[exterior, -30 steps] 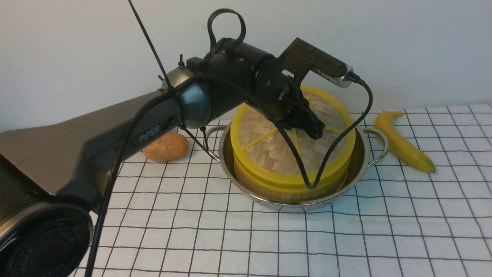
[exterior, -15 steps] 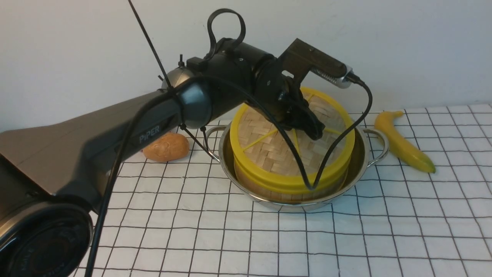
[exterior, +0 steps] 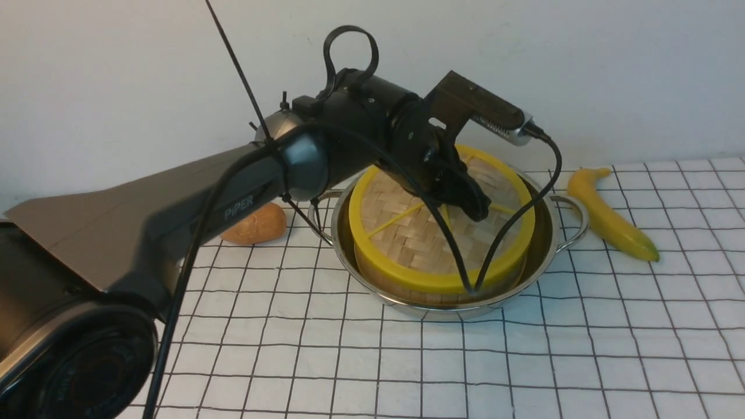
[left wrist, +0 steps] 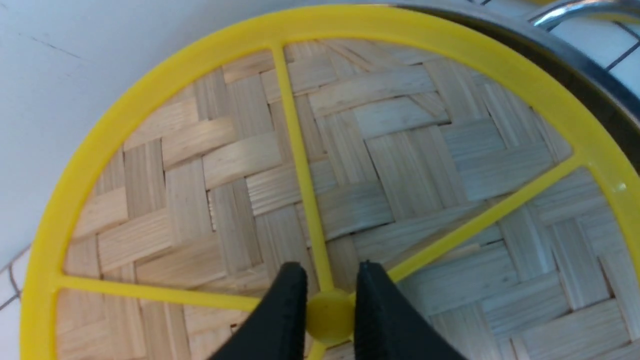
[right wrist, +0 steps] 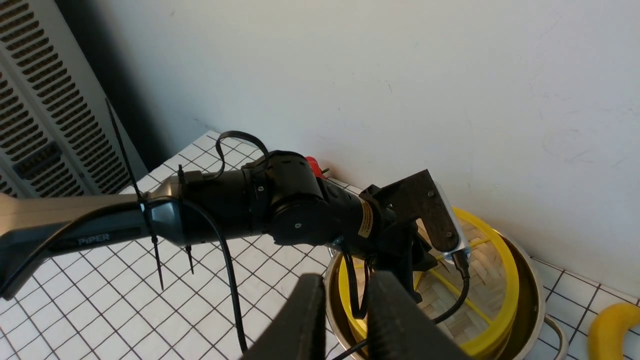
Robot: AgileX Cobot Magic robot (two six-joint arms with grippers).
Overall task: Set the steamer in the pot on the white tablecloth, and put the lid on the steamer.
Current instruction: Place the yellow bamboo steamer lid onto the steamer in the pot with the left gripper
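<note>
Lid (exterior: 396, 238) lies flat on the steamer (exterior: 396, 288) in the pot (exterior: 544, 233) on the white tablecloth (exterior: 582, 349), directly beneath the left jaws, which pinch its centre knob (left wrist: 327, 315). Right jaws hang well away, slightly parted.

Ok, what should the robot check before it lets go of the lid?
1. The steamer sits in the pot: ok.
2. The pot stands on the tablecloth: ok.
3. The lid lies on the steamer: ok.
4. The lid is flat all round: cannot tell, the arm hides the far side.
5. The left gripper is shut on the knob: ok.
6. The right gripper is open, holding nothing: ok.
</note>
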